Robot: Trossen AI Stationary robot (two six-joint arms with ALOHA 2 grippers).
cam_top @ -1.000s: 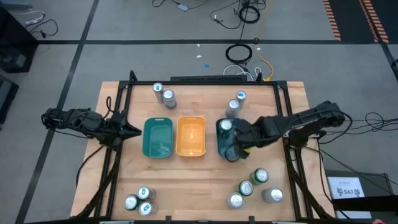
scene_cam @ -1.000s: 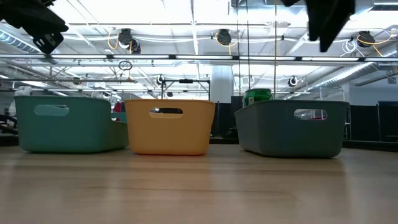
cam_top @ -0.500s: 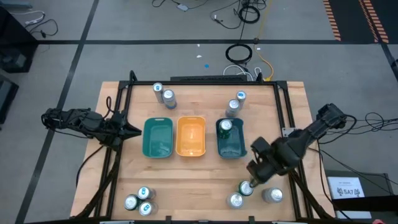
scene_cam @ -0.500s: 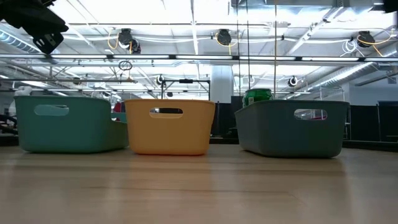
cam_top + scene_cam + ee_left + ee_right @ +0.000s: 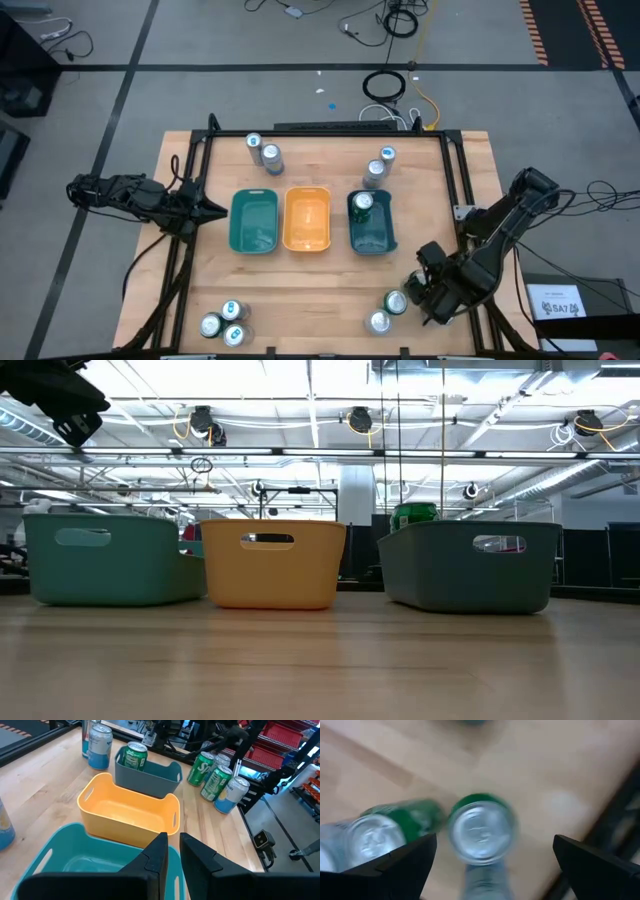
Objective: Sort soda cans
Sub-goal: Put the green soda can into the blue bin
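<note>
Green can [image 5: 362,203] upright in dark-green tray [image 5: 381,237]

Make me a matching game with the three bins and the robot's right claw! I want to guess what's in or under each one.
Things:
1. teal bin
2. yellow bin
3. dark-green bin
4. right gripper

States:
A. holds one green can
B. open above a green can near the table's right corner
C. nothing inside, middle of the row
D. nothing inside, nearest the left gripper

Pairs: 1-D, 2-C, 3-A, 4-B
</note>
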